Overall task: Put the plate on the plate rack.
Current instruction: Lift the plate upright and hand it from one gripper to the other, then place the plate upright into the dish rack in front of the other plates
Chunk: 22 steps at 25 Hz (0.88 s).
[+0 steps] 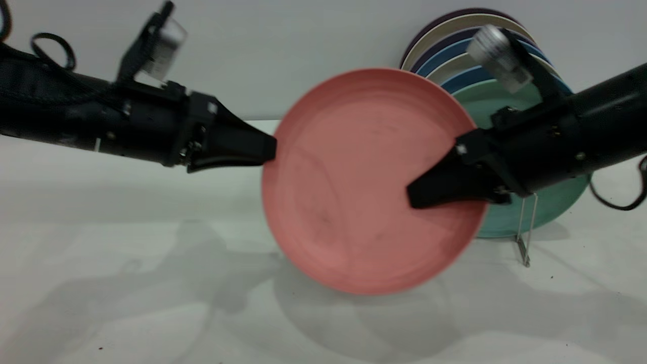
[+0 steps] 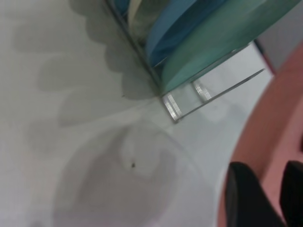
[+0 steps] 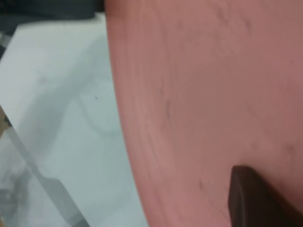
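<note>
Exterior view: plate (image 1: 369, 182) is hanging upright above the table (image 1: 126, 283), just in front of the plate rack (image 1: 525, 237) with its teal plate (image 1: 546, 207). Right gripper (image 1: 419, 194) is pinching its rim; left gripper (image 1: 270, 149) is touching the opposite edge, grip unclear. Probably light, stiff, slippery matte: rim is the sensible hold.
</note>
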Tool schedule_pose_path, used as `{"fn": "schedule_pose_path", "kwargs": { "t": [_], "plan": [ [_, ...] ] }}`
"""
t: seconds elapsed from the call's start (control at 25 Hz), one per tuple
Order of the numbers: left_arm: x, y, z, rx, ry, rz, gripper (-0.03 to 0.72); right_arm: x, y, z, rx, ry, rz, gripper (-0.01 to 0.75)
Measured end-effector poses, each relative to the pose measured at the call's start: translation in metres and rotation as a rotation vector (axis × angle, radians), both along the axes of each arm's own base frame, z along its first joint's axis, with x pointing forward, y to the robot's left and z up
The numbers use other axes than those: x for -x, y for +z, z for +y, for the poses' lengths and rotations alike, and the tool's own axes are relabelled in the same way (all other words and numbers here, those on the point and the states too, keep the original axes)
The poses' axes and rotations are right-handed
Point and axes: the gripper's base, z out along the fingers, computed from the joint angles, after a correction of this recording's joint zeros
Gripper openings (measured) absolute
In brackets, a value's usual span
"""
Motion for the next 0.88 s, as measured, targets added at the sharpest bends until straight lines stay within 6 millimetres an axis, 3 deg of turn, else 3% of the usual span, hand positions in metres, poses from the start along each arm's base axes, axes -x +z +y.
{"fn": "schedule_pose_path", "kwargs": {
  "t": [0.16,0.28,0.48,0.88],
  "plan": [
    [-0.004,0.004,0.027,0.071,0.059,0.053,0.448,0.0,0.009,-0.013,0.016,0.019,-0.014,0.118],
    [-0.007,0.003,0.051,0.075,0.118,0.085,0.515,0.004,0.017,-0.016,0.041,0.067,-0.035,0.118],
    [-0.005,0.0,0.07,0.043,0.133,0.114,0.528,0.011,0.029,-0.018,0.112,0.162,-0.077,0.118],
    [0.0,-0.004,0.071,-0.001,0.087,0.142,0.527,0.023,0.053,-0.03,0.31,0.302,-0.17,0.118]
  ]
}}
